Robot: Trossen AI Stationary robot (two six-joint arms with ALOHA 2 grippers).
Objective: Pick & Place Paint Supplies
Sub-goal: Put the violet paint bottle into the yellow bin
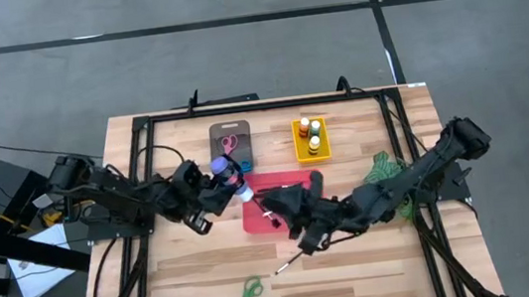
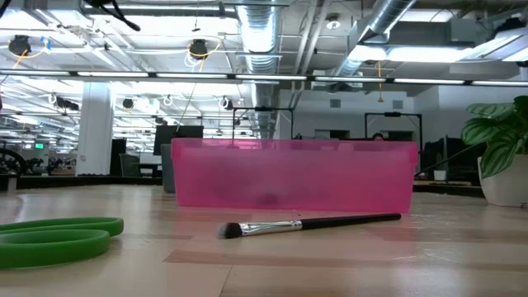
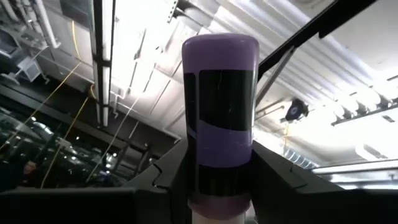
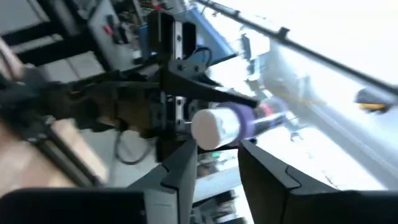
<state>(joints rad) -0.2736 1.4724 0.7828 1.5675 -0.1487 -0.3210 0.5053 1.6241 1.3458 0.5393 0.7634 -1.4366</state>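
Note:
A purple paint bottle with a white cap is held up over the left end of the red tray, with my left gripper shut on it. My right gripper is open over the tray, its fingertips just short of the cap. Whether they touch it does not show. A dark-handled paintbrush lies flat on the table in front of the tray. Green-handled scissors lie near the front edge. My left gripper pinches the bottle's body near its cap end between its two fingers. The bottle lies along the fingers, its flat purple end sticking out past them and slanting upward. It is lifted clear of the tray and the table.
A grey tray with pink scissors and a yellow tray with small bottles stand at the back. A green plant sits right of the red tray, under my right arm. A black frame runs along the table's edges.

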